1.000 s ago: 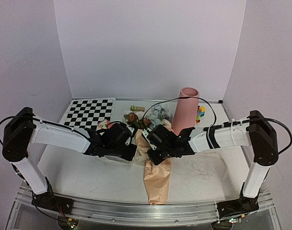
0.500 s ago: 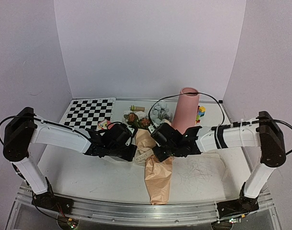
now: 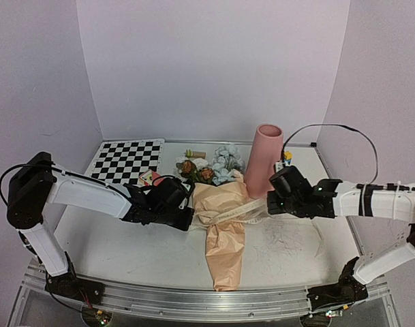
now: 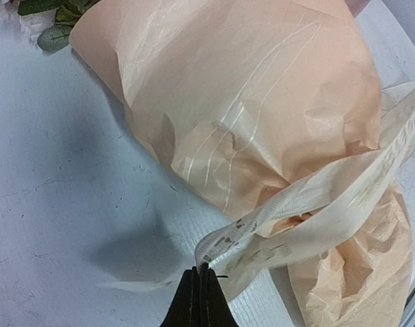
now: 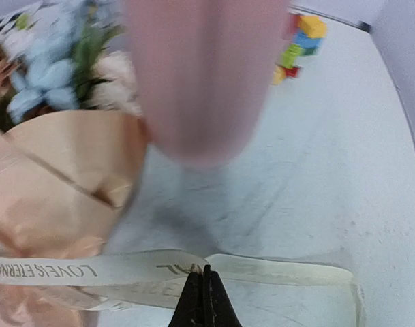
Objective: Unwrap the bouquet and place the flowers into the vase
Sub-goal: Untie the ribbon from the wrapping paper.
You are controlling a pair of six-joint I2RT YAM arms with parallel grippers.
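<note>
Bouquet [image 3: 224, 228] flat on the table [image 3: 125, 248], lying between the two grippers. Narrow end of its peach paper cone [image 4: 248, 102] pointing toward the arm bases, wide mouth toward the far wall. Cone's waist just right of the left gripper [image 3: 188, 218] and just left of the right gripper [image 3: 267, 204].

Upright just beyond the right gripper's fingertips, the pink vase [image 3: 264, 160], close beside the cone's far right edge; cannot tell whether touching. Seen from the right wrist as a pink blur [image 5: 204, 75] straight ahead of the closed fingers.

Flat beyond the left gripper and off to its left, a checkerboard [image 3: 129, 158].

Beyond both grippers and roughly midway between them, the flowers [image 3: 217, 163]: pale-blue, white and rust heads out of the cone's mouth, stems hidden inside the paper.

Left gripper [image 4: 200, 289] with jaws pressed together, pinching one end of the cream ribbon [image 4: 316, 197]. Right gripper [image 5: 204, 289] likewise clamped, nipping the ribbon [image 5: 91, 271] along its lettered length, a loose tail on the table to its right.

Ribbon [image 3: 227, 214] stretched from one gripper to the other across the cone's waist.

Farther beyond the right gripper, behind the vase, small toy blocks [image 3: 286, 158].
</note>
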